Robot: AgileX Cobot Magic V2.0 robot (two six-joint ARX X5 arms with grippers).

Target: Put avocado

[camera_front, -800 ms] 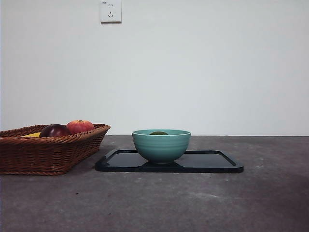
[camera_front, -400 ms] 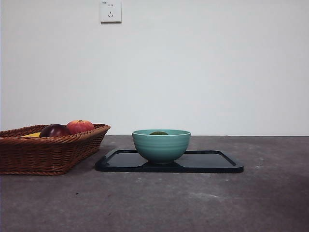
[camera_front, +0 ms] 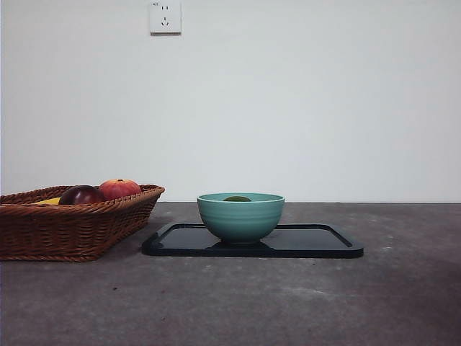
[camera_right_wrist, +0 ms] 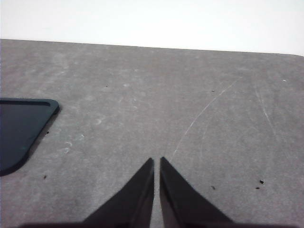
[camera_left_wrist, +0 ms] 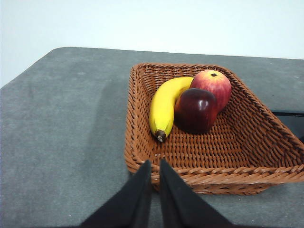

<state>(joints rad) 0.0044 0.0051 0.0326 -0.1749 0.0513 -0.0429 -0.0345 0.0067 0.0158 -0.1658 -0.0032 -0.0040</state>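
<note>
Though hidden elsewhere, avocado (camera_front: 237, 198) in bowl (camera_front: 240, 218).

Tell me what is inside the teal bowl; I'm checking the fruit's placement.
Just above the teal bowl's rim, the dark green top of the avocado shows. The bowl's wall hides the rest of the avocado and whatever else might lie lower inside.

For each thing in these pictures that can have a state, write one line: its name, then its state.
avocado: inside the bowl, only its top showing.
bowl: upright on the tray.
tray: flat on the table.
basket: upright, holding banana, red apple and dark fruit.
left end effector: shut, empty, near the basket.
right end effector: shut, empty, over the table.
</note>
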